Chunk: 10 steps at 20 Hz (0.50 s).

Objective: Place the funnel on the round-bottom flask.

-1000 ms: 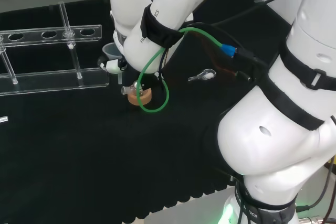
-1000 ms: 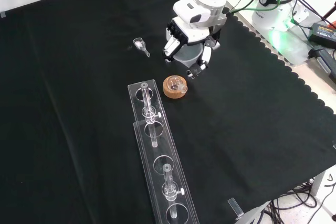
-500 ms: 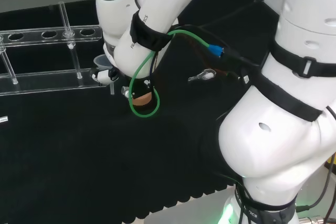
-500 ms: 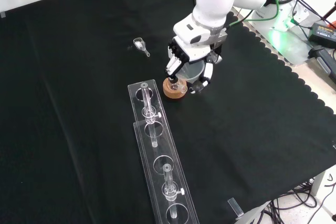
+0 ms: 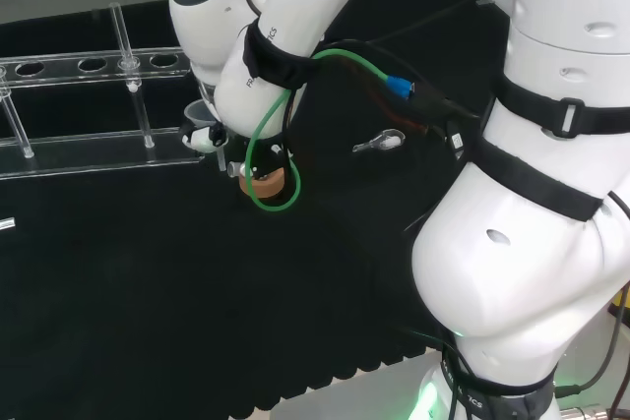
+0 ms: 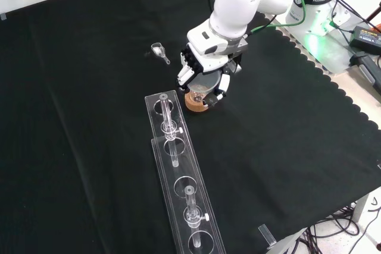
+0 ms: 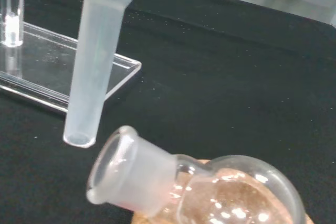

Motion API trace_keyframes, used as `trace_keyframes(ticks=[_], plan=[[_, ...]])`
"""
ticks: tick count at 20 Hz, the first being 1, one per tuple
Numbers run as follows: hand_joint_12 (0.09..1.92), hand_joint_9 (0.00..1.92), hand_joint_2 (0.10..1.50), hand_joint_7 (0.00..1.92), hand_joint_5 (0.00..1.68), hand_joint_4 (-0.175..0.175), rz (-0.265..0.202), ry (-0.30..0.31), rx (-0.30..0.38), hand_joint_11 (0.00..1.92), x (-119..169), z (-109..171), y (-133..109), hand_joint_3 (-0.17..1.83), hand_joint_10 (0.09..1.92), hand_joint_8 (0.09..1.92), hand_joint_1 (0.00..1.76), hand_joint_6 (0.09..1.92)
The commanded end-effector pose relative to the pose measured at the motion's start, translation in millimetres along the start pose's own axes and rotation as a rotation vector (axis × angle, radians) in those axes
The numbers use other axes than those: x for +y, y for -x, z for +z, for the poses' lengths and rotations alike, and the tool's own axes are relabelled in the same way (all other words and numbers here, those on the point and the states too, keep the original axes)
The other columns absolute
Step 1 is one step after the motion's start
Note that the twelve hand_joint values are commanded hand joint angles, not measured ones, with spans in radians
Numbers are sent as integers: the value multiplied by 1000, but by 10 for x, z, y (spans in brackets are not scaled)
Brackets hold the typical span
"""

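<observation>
One white arm is reaching over the black cloth (image 5: 148,272) in the head view. Its hand (image 5: 209,135) is curling round the funnel (image 5: 200,113), just beside the clear rack (image 5: 89,150). The round-bottom flask (image 5: 248,172) is sitting on its cork ring (image 5: 266,183), tucked just under the arm. A small scoop (image 5: 379,144) is lying to the right.

In the front view, the hand (image 6: 202,72) is hanging right over the cork ring (image 6: 195,103), with its fingers wrapping round the funnel (image 6: 203,82). The rack (image 6: 178,176) is lying near, lower in this view.

In the wrist view, the funnel's stem (image 7: 94,77) is pointing down, its tip just beside the flask's open neck (image 7: 128,171). The flask is leaning over.
</observation>
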State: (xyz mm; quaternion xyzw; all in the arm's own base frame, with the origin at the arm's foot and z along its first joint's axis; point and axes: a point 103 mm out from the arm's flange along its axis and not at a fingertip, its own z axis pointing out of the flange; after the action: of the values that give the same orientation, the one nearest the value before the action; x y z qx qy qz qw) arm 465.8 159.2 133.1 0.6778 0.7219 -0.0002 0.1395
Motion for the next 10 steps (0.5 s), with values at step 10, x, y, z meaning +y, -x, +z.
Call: trace_keyframes(ticks=[10], plan=[[1495,1874,688,1369,1125,-175,5,-19,-11,1920,2,227,33,736,1265,1367,1181,963]])
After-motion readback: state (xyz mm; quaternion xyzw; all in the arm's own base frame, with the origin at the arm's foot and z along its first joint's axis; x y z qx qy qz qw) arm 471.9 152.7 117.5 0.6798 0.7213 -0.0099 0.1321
